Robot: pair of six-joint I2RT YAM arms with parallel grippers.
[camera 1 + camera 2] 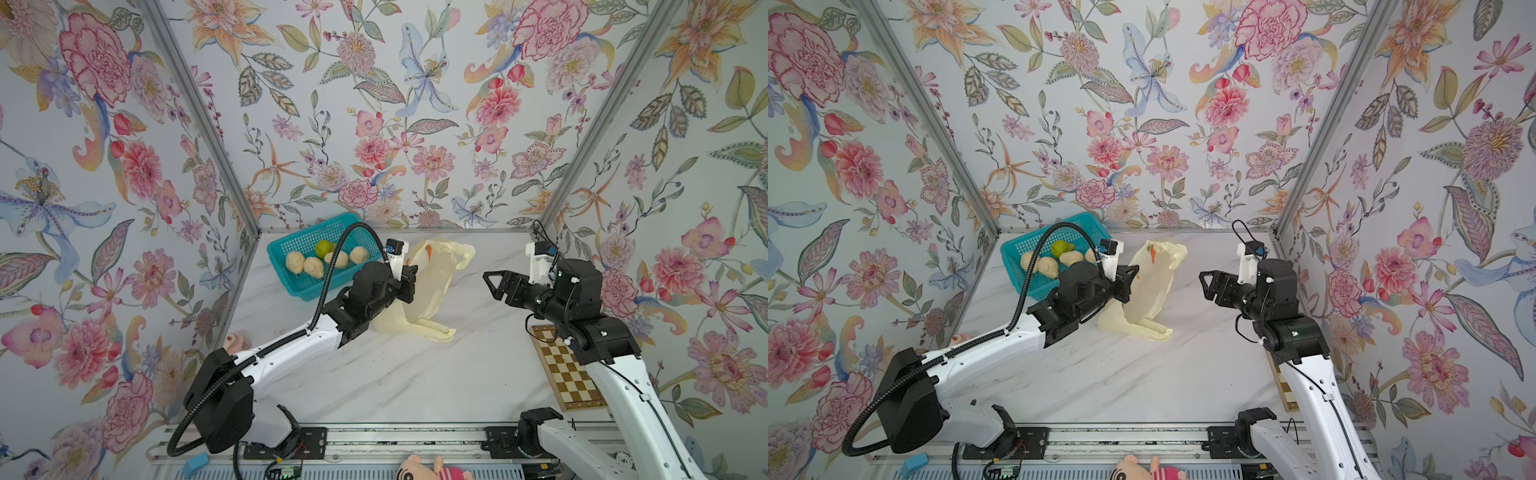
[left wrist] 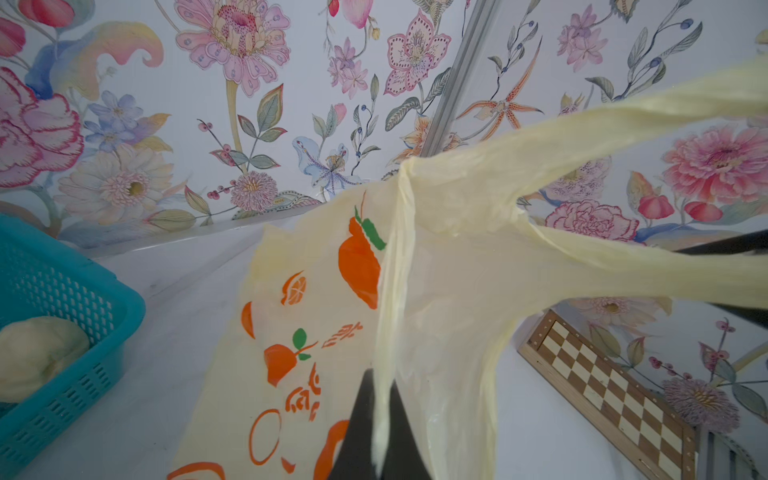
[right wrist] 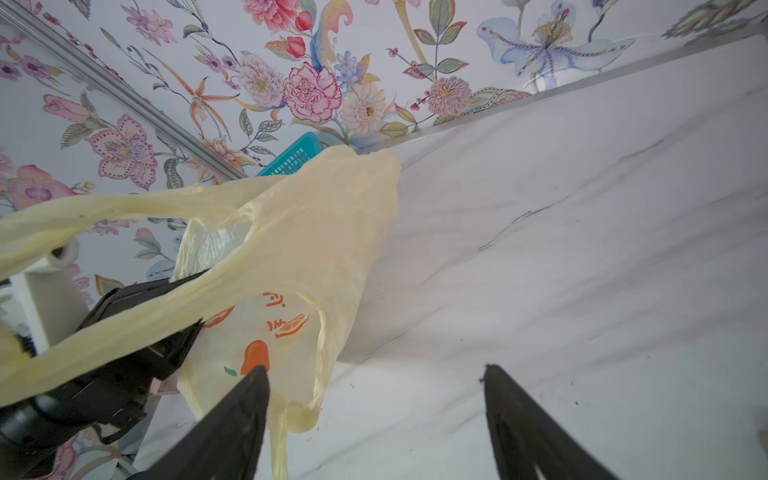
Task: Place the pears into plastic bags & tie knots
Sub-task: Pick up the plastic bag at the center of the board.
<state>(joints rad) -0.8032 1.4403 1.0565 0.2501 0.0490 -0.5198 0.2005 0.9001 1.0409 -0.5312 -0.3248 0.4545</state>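
The left gripper [image 1: 410, 277] pinches the bag [image 1: 432, 286] up so it can open. The right gripper [image 1: 490, 286] is apart, empty, near it. Pears [image 1: 313, 267] sit in the basket [image 1: 297, 289] beside the left gripper.

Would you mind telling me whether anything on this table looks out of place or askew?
Mostly the plastic bag: it hangs twisted from one thin fold pinched in the left gripper, its trailing end loose above the table. A chessboard at the table's edge seems unrelated to bagging. The pears sit tidily in the basket.
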